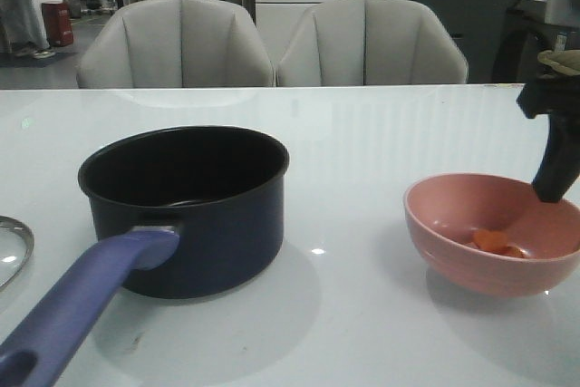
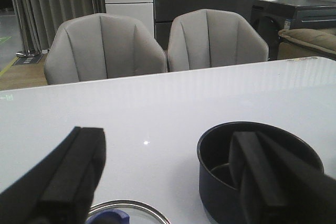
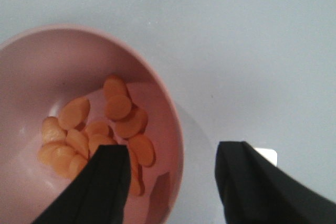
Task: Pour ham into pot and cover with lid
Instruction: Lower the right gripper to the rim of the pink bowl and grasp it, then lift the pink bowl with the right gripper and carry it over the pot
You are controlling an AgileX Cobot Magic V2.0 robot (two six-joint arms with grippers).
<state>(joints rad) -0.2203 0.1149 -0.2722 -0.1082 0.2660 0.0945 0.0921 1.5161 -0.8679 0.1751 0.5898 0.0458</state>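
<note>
The ham [image 3: 94, 135] is a small heap of thin, round, orange-pink slices lying at the bottom of a smooth pink round bowl [image 1: 453, 251], which stands near the right edge of the shiny white table [image 1: 362, 133]. The slices look soft, light and a bit slippery, so picking them up one by one would probably be hard; it seems better to hold the bowl by its rim and tip it. The bowl looks stiff and smooth, and it could slide or slip if the hold is weak. The right gripper [image 3: 170, 182] hangs just over the bowl's rim with its two black fingers [image 3: 105, 187] apart, one over the inside of the bowl and one over the table outside, so the rim sits between them but is not pinched yet. The dark navy-blue metal pot [image 1: 190, 215] with a black inside stands well apart from the bowl, toward the left side of the table, and its long purple-blue handle [image 1: 82, 314] points at the front edge. It looks heavy and steady, and nothing shows inside it. The round clear glass lid [image 1: 9, 256] with a steel rim lies flat at the left edge; it looks breakable, and its blue knob [image 2: 113, 217] seems the best place to grab. The left gripper [image 2: 168, 182] hovers above the lid and pot, open wide and holding nothing.
</note>
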